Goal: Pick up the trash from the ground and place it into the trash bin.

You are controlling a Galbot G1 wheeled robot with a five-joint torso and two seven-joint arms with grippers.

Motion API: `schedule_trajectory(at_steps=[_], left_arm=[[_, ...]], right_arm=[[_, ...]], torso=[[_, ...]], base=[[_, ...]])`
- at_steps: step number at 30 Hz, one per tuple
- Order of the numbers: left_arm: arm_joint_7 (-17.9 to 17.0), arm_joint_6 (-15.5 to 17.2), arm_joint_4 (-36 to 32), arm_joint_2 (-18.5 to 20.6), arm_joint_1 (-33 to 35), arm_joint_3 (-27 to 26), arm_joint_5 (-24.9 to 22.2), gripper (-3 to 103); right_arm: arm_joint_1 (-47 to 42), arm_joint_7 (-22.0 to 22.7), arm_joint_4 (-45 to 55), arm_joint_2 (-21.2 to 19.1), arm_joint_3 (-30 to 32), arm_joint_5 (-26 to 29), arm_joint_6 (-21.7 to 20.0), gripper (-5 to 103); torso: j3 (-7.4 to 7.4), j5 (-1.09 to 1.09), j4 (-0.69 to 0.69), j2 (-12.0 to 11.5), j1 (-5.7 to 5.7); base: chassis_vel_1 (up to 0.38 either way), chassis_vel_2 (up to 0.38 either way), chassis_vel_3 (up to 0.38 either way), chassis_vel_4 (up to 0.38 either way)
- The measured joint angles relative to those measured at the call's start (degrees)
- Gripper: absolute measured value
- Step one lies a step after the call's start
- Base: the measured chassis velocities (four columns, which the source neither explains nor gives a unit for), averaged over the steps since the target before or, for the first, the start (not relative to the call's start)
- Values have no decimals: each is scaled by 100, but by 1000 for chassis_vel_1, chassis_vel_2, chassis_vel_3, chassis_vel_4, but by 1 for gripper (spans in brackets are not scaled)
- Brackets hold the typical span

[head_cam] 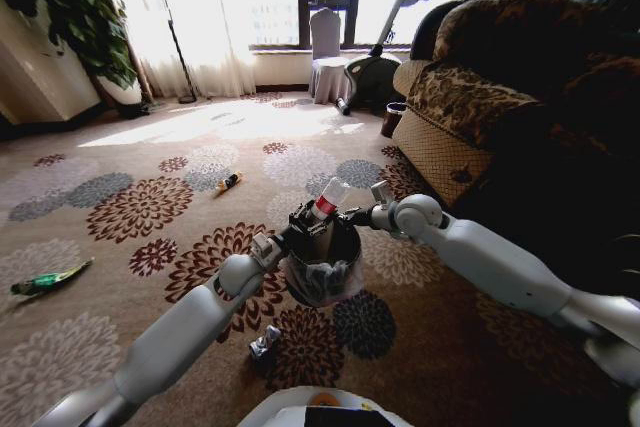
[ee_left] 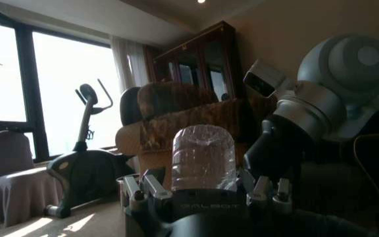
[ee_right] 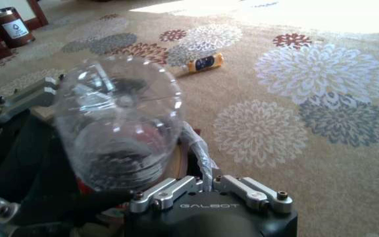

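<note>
A clear plastic bottle with a red label [head_cam: 326,203] is tilted over the mouth of the trash bin [head_cam: 322,279], a round dark-rimmed bin with a grey-white bag liner. My left gripper [head_cam: 298,234] reaches in from the left. In the left wrist view the bottle [ee_left: 203,157] sits between its fingers [ee_left: 151,189], which are opening. My right gripper [head_cam: 353,217] is at the bin's far right rim. In the right wrist view this gripper [ee_right: 207,185] looks shut on the liner edge [ee_right: 199,147], with the bottle [ee_right: 118,123] close in front.
On the carpet lie an orange-black tube [head_cam: 228,183] [ee_right: 205,62], a green wrapper [head_cam: 46,280] at the left, and a small grey piece [head_cam: 265,344] near my base. A sofa [head_cam: 470,117] stands at the right, with a small dark cylinder [head_cam: 393,119] beside it.
</note>
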Motion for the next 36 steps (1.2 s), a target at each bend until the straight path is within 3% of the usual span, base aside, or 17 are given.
schedule_trajectory(at_steps=[1,4,7,9,12,13,16,17,19,22,25,32,36], left_arm=[[0,0,0,0,0,0,0,75],[-1,6,-50,7,38,5,5,91],[-13,64,-219,75,123,-78,1,98],[-44,101,-293,100,159,-126,-1,98],[-484,400,-651,207,367,-462,-132,100],[-484,400,-651,207,367,-462,-132,100],[-1508,1145,-994,311,648,-980,-631,100],[-1508,1145,-994,311,648,-980,-631,100],[-2166,1753,-1144,386,840,-1237,-953,100],[-2455,2171,-1200,424,1147,-1449,-1123,100],[-2382,2277,-1156,422,1561,-1496,-1113,100],[-1138,1792,-443,251,2555,-1278,-524,100],[-963,1685,-246,253,2861,-1291,-361,100]], right_arm=[[0,0,0,0,0,0,0,2],[0,40,12,1,1,8,34,2],[-21,91,13,4,24,9,80,2],[-39,105,13,1,48,9,92,2],[-231,317,66,-77,286,75,142,2],[-231,317,66,-77,286,75,142,2],[-718,547,172,-304,793,120,242,2],[-718,547,172,-304,793,120,242,2],[-1025,552,158,-441,1125,34,259,2],[-1289,487,59,-554,1418,-119,291,2],[-1496,391,-9,-652,1652,-215,318,2],[-1985,230,142,-834,2112,-328,375,2],[-2004,220,178,-845,2137,-342,387,2]], torso=[[0,0,0,0,0],[0,0,1,0,0],[0,0,1,0,0],[0,0,2,0,0],[0,0,2,0,0],[0,0,2,0,0],[0,0,1,0,0],[0,0,1,0,0],[0,-1,0,0,0],[0,2,1,0,0],[0,0,0,0,0],[-1,0,1,0,0],[-1,-1,1,0,0]], base=[[0,0,0,0],[0,0,0,0],[0,0,0,0],[0,0,0,0],[0,0,0,0],[0,0,0,0],[0,0,0,0],[0,0,0,0],[0,0,0,0],[0,0,0,0],[0,0,0,0],[0,0,0,0],[0,0,0,0]])
